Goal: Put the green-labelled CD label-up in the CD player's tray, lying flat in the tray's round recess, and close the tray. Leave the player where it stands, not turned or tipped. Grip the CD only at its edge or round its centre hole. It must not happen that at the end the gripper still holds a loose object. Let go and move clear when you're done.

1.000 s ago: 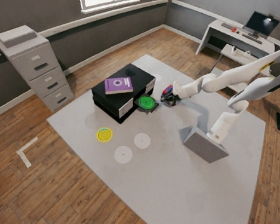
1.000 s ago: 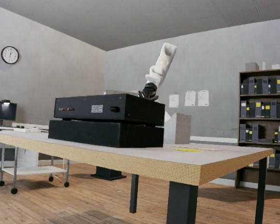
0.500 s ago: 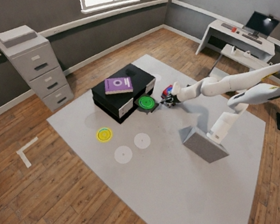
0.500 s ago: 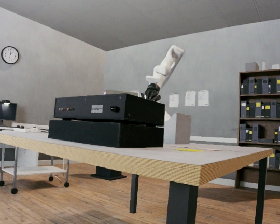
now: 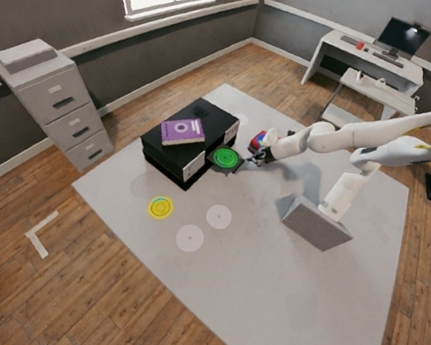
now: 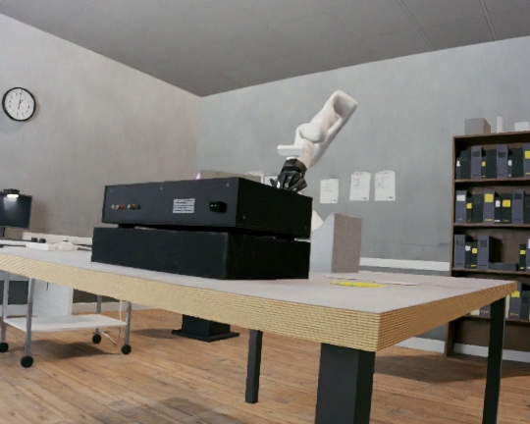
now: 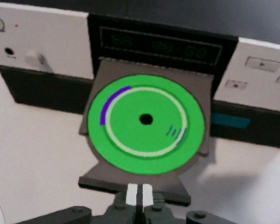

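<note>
Green CD (image 7: 145, 122) flat in open tray (image 7: 197, 85); pincer (image 7: 138, 196) pressed together, empty, at tray front.

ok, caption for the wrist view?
Shut end effector lined up at the open tray, green-labelled CD lying label-up in its recess.

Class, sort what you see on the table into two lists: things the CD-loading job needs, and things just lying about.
Belonging to the job:
green-labelled CD, lying in the open tray
CD player
gripper, shut and empty

Lying about:
purple book
yellow CD
two white discs
</note>
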Robot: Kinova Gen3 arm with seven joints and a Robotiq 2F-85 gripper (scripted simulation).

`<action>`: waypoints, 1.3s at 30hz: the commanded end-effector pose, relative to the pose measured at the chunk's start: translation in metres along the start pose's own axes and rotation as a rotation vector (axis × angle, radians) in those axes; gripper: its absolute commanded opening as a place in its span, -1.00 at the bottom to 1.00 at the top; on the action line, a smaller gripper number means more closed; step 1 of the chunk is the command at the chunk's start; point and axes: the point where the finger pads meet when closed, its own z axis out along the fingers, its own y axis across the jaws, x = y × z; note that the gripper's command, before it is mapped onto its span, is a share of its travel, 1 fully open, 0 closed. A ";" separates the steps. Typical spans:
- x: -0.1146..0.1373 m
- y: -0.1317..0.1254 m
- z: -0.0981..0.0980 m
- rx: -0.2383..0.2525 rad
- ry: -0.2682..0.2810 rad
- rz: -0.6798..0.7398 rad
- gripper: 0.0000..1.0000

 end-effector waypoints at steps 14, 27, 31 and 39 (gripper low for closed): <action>-0.003 -0.004 0.000 -0.029 -0.008 0.088 -0.80; -0.004 -0.005 0.000 -0.036 -0.013 0.121 -0.80; -0.004 -0.005 0.000 -0.037 -0.014 0.126 -0.80; -0.004 -0.005 0.000 -0.038 -0.014 0.128 -0.80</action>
